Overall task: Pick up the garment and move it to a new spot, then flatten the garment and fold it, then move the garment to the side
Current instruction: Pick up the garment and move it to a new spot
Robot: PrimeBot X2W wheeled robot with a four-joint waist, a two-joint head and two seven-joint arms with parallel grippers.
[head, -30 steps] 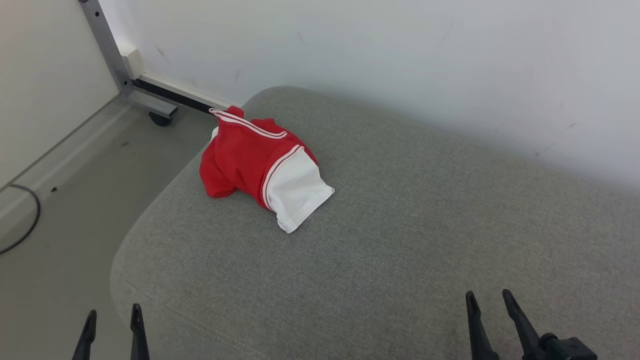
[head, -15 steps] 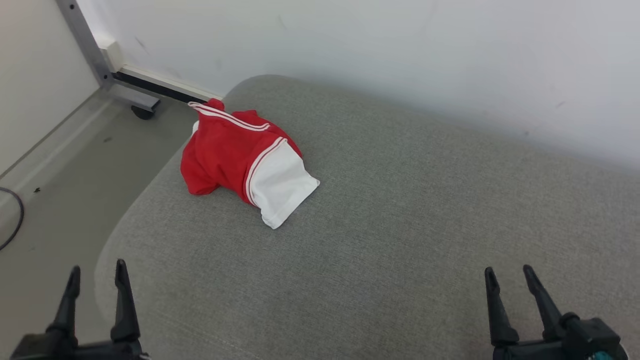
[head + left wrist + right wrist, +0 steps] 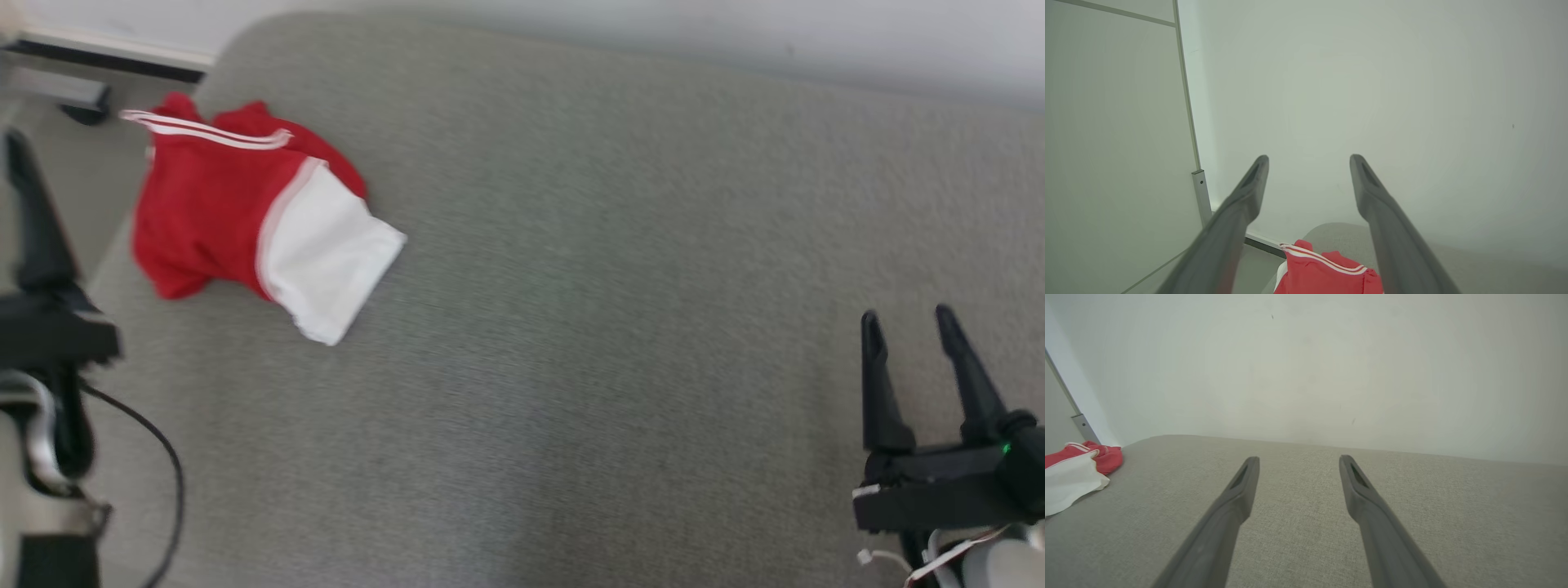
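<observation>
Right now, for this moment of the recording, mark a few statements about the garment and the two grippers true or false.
1. The garment lies on the grey cushion. True.
2. The right gripper has its fingers shut on the garment. False: its fingers are open and well apart from the garment.
3. The garment is red with a white part. True.
4. The left gripper holds the garment. False: its fingers are open with nothing between them.

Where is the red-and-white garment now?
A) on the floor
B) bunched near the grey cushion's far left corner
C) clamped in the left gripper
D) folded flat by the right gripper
B: the red-and-white garment lies bunched near the far left corner of the grey cushion, left gripper and right gripper open and apart from it.
</observation>
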